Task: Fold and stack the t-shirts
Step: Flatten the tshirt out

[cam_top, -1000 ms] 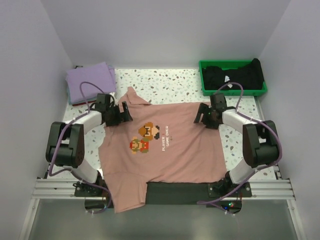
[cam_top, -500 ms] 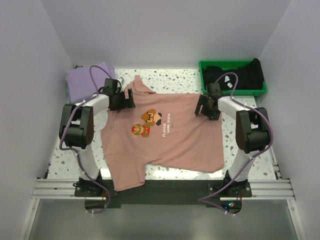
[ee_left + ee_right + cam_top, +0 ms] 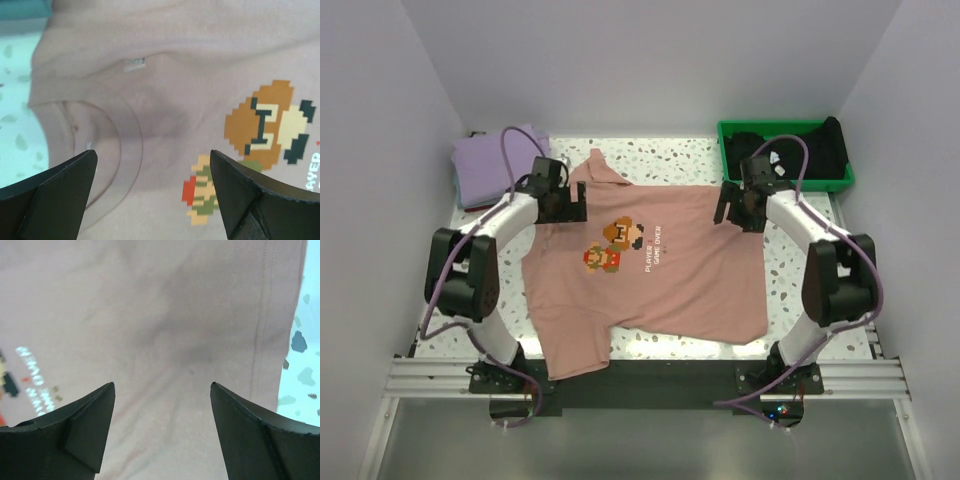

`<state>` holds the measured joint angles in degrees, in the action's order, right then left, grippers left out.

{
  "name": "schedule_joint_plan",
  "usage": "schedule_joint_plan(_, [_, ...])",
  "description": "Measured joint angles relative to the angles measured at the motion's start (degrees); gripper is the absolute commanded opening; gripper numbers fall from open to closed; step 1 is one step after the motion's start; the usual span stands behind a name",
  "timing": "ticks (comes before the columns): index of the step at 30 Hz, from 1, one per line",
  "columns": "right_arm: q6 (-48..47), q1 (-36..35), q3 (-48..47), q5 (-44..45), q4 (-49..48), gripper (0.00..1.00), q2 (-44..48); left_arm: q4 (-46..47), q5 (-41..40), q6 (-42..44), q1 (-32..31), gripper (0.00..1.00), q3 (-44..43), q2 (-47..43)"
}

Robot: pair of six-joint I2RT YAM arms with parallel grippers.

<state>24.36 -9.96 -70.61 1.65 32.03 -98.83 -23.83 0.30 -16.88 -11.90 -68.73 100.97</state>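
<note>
The salmon-pink t-shirt with its brown-orange chest print lies spread flat, print up, in the middle of the table. My left gripper is open and empty above its collar; the print shows to the right. My right gripper is open and empty above the shirt's far right edge; the cloth fills that wrist view. A folded lavender t-shirt lies at the back left. A black t-shirt lies in the green tray.
The green plastic tray stands at the back right. The speckled tabletop shows beyond the pink shirt. White walls close in the back and both sides. A metal rail runs along the near edge.
Both grippers carried the pink shirt away from the near edge toward the back, then let it go. The shirt now lies flat; both grippers are open just above it.
</note>
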Motion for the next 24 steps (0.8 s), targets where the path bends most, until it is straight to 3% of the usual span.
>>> schedule_joint_plan(6, [1.31,-2.91,7.37,-3.3,-0.31,0.79,11.93,-0.09,-0.87,-0.72,0.04,1.0,7.28,-10.14])
schedule_joint_plan(14, [5.27,-8.33,20.92,-5.46,-0.35,0.8,16.09,-0.57,2.82,-3.08,2.82,1.0,19.08,-13.0])
schedule_joint_plan(24, [6.69,-8.09,24.59,-3.69,-0.85,0.82,17.05,1.53,3.98,-3.02,5.27,1.0,19.3,-10.34])
